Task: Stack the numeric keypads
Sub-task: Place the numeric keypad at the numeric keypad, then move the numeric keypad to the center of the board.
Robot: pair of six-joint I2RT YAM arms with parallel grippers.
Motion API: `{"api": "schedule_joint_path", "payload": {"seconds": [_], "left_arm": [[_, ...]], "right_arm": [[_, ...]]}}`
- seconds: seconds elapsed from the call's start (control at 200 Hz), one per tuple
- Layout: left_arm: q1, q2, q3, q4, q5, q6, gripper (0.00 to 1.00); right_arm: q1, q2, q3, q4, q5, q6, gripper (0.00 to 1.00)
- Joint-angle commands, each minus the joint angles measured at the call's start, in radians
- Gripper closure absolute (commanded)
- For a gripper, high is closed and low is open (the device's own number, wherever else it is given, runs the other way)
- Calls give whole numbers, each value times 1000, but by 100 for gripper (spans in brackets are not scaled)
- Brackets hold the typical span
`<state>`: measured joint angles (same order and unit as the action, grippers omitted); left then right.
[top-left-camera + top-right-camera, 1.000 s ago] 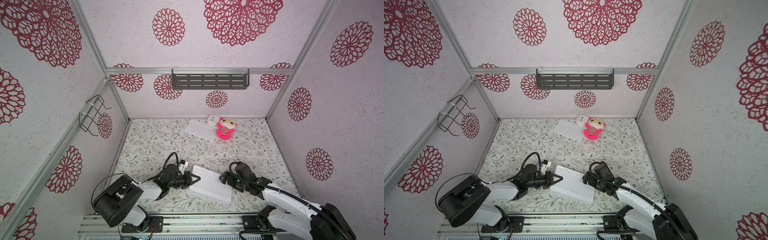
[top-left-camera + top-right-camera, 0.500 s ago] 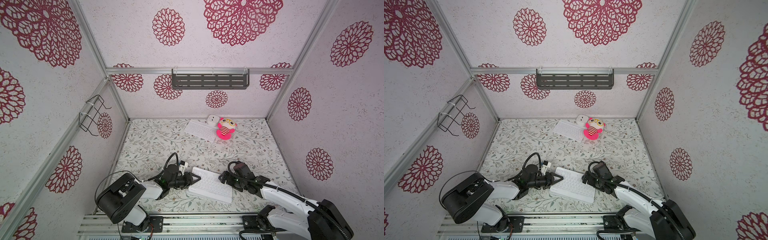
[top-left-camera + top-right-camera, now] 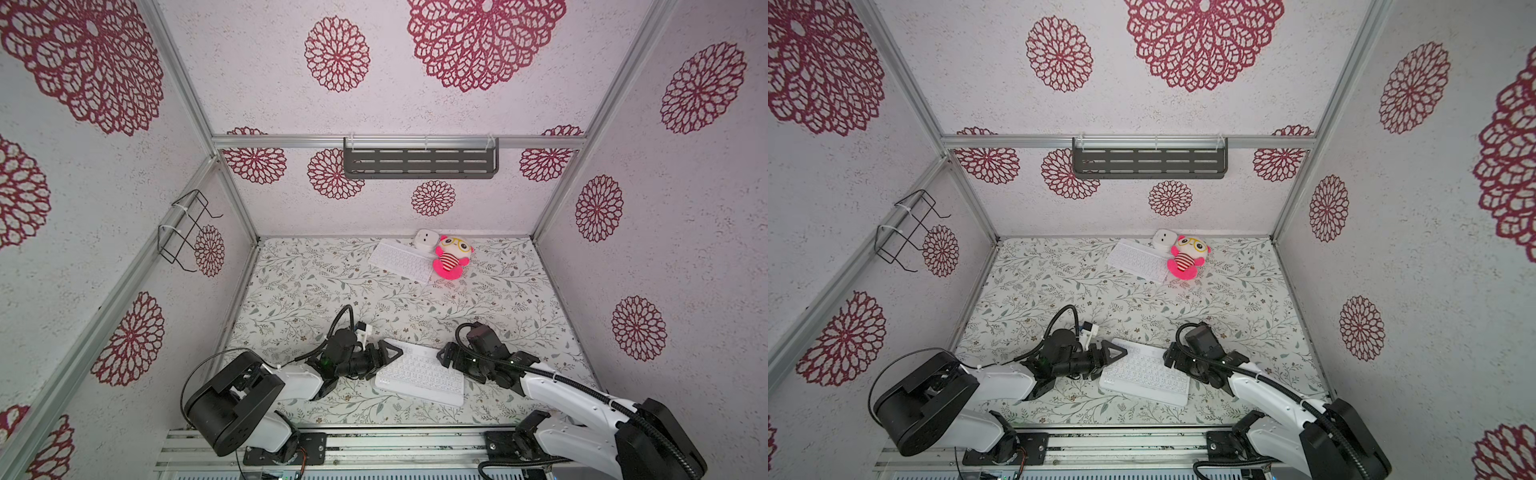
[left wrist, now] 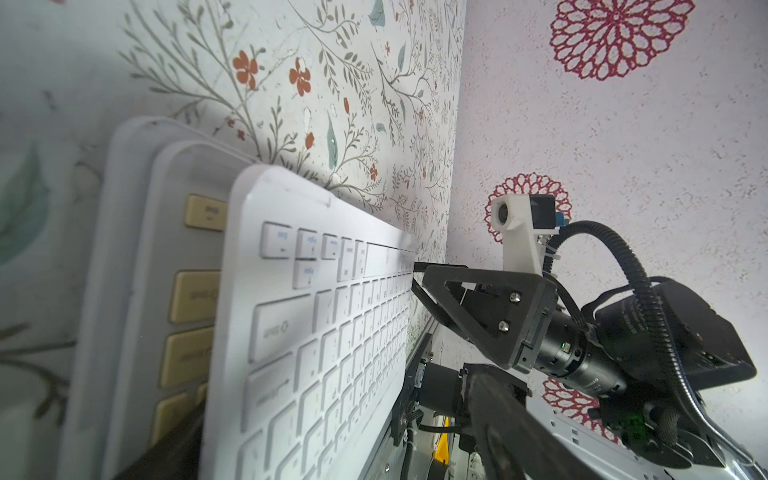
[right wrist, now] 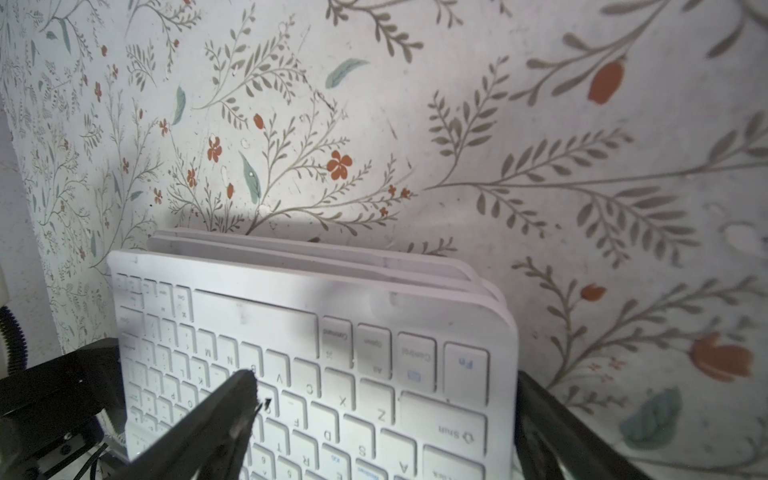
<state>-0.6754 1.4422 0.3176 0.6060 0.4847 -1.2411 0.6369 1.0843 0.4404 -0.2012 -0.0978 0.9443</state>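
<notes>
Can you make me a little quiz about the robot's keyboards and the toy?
1. True or false: the pink plush toy sits on the stack of keypads.
2. In the left wrist view, the keys peeking out under the top keypad are: A pink, B pale yellow, C black.
3. How many keypads lie apart from the stack?
Key: 1 false, it sits at the back. 2 B. 3 one, the lone keypad beside the toy.

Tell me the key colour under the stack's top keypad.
Pale-yellow keys, best in left wrist view.
</notes>
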Motion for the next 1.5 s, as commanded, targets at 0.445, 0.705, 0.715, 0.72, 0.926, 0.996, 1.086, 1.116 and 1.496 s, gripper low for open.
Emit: {"api": "schedule_joint_path", "payload": {"seconds": [0.445,0.705,0.715,0.72,0.926,0.996,1.086,1.116,1.496], "left_arm": [[7,-164,83,-344,-113,103,8],[14,-284,207,-734,-276,256,5],[14,-290,213,-760,-287,261,4],[13,-293,217,-760,-292,266,4],[51,-331,356,-934,-439,393,2],[77,-295,403,-941,-463,435,3],[109,-213,479,-928,-509,485,2],[118,-180,505,-913,-515,504,3],[278,383,1000,-954,-498,620,3]], "right_arm": [[7,0,38,-32,29,-2,4],[7,25,49,-61,64,-38,4],[7,25,51,-63,66,-39,4],[7,25,51,-64,69,-41,4],[3,57,173,-169,235,-167,3],[1,86,224,-161,280,-211,3],[-20,142,274,-92,305,-264,3],[-32,175,297,-64,297,-278,3],[-170,596,559,229,132,-248,3]]}}
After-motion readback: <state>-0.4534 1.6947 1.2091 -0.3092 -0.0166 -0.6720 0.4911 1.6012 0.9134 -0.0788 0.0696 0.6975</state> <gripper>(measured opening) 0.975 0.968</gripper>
